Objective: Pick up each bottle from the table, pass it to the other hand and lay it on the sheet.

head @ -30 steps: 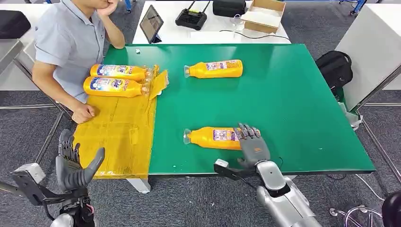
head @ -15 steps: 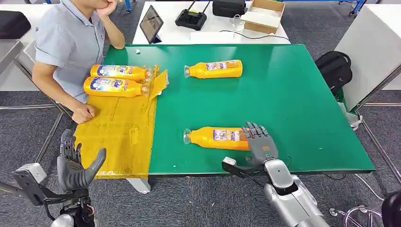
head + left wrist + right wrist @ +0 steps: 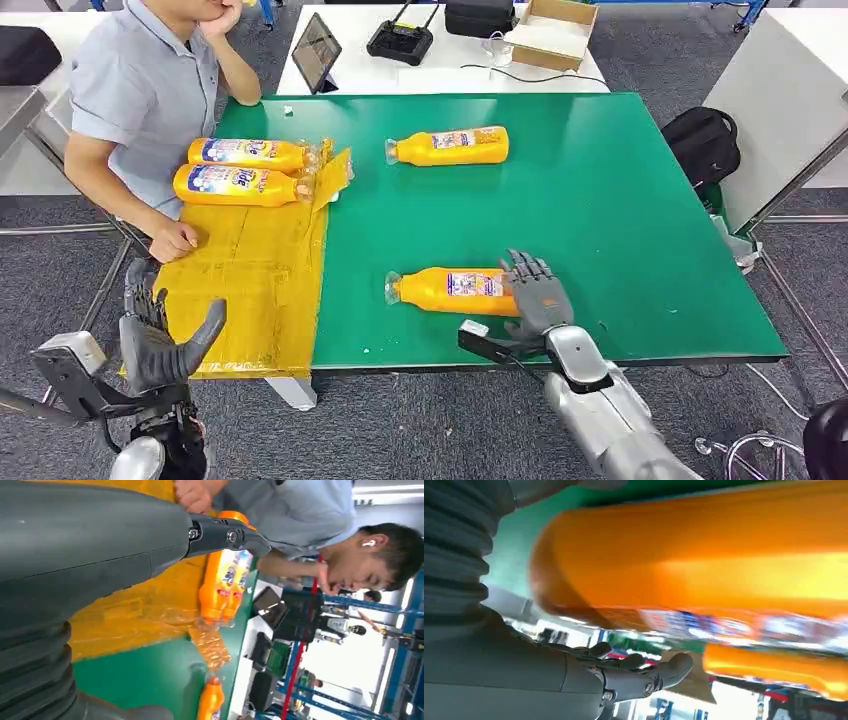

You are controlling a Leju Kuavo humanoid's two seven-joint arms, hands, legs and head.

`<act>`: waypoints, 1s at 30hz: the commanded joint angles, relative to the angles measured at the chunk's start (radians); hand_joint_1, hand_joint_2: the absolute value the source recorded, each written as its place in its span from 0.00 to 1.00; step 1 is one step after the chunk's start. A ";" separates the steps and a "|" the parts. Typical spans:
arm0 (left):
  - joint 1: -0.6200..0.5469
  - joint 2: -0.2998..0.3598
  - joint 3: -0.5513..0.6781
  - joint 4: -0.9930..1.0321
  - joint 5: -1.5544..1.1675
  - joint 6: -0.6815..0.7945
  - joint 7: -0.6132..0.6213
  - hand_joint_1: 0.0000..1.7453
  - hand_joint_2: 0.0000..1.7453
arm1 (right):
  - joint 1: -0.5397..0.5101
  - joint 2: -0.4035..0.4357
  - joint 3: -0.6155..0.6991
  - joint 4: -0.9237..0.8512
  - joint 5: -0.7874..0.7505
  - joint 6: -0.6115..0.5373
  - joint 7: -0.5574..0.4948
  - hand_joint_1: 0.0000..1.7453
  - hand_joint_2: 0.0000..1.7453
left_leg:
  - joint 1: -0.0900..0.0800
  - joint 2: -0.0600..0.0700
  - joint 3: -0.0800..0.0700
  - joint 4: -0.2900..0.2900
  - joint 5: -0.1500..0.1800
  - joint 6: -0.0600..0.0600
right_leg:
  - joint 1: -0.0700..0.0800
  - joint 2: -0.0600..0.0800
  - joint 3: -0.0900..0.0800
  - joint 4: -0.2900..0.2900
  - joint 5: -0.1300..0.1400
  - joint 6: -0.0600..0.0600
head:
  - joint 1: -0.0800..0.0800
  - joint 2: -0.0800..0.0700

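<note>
Orange bottles lie on their sides across a green table (image 3: 620, 200) as the robot works from the near edge. Right hand (image 3: 535, 295) sits over the base end of the near bottle (image 3: 455, 290), fingers spread above it w/ the thumb low by the table edge; the right wrist view shows the fingers arched beside the bottle's body, not clamped round it, so the hand is open & holds nothing. That bottle lies near the front of the table, cap end pointing toward the yellow sheet (image 3: 255, 270).

Left hand (image 3: 155, 345) hovers off the table's near left corner, just beside the sheet's front edge, palm upright, thumb apart from the fingers, nothing in it: open.

Two bottles on the sheet (image 3: 245, 170) lie side by side at its far end, touching or nearly so, caps toward the green; both also show in the left wrist view. A far bottle (image 3: 450, 146) rests on the bare green, well apart from the near one, cap toward the sheet. The sheet's far right corner is crumpled & lifted next to the two caps.

A person in a grey shirt (image 3: 140, 90) sits at the table's left side, one hand (image 3: 178, 240) resting at the sheet's edge, the other raised to the chin. Behind, on a white table (image 3: 440, 75): a tablet (image 3: 318, 50), a black controller (image 3: 400, 40), an open cardboard box (image 3: 555, 30). A black backpack (image 3: 705, 145) sits on the floor at right.
</note>
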 commanded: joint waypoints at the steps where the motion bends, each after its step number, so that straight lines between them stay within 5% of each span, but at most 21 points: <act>1: -0.093 0.043 -0.061 0.124 0.018 0.022 -0.002 0.00 1.00 | -0.083 0.100 -0.011 0.334 -0.078 0.010 -0.079 0.11 1.00 | 0.001 -0.002 0.003 -0.002 0.000 0.001 | 0.001 -0.003 0.004 -0.002 -0.001 -0.002 | 0.000 0.000; 2: -0.097 0.044 -0.065 0.125 0.020 0.022 -0.002 0.00 1.00 | -0.085 0.099 -0.015 0.340 -0.089 0.015 -0.087 0.76 1.00 | 0.001 -0.003 0.004 -0.003 0.000 0.001 | 0.002 -0.004 0.004 -0.003 -0.001 -0.003 | 0.000 0.000; 4: -0.104 0.048 -0.074 0.130 0.026 0.023 -0.003 0.00 1.00 | -0.091 0.099 -0.014 0.353 -0.097 0.006 -0.094 0.91 1.00 | 0.000 -0.002 0.003 -0.002 0.000 0.001 | 0.001 -0.003 0.003 -0.002 -0.001 -0.002 | 0.000 0.000; 8: -0.115 0.048 -0.075 0.136 0.036 0.029 -0.005 0.00 1.00 | -0.099 0.100 -0.014 0.371 -0.106 0.014 -0.095 0.83 1.00 | 0.001 -0.003 0.003 -0.002 0.000 0.001 | 0.001 -0.004 0.004 -0.002 -0.001 -0.003 | 0.000 0.000; 22: -0.100 0.044 -0.082 0.118 0.049 0.025 -0.001 0.00 1.00 | -0.085 0.090 -0.008 0.379 -0.100 0.035 -0.060 0.83 1.00 | 0.000 -0.004 0.003 -0.002 0.000 0.001 | 0.001 -0.005 0.005 -0.002 -0.002 -0.002 | 0.000 0.000; 28: -0.049 0.030 -0.093 0.075 0.033 0.028 0.014 0.00 1.00 | -0.048 0.067 0.028 0.357 -0.035 0.045 0.051 0.89 1.00 | 0.001 -0.005 0.005 -0.003 0.000 0.001 | 0.002 -0.007 0.007 -0.004 -0.003 -0.003 | 0.000 0.000; 30: -0.043 0.031 -0.090 0.068 0.027 0.023 0.015 0.00 1.00 | -0.050 0.064 0.025 0.346 -0.032 0.058 0.053 0.98 1.00 | 0.001 -0.006 0.005 -0.002 -0.001 0.001 | 0.001 -0.007 0.006 -0.003 -0.004 -0.001 | 0.000 0.000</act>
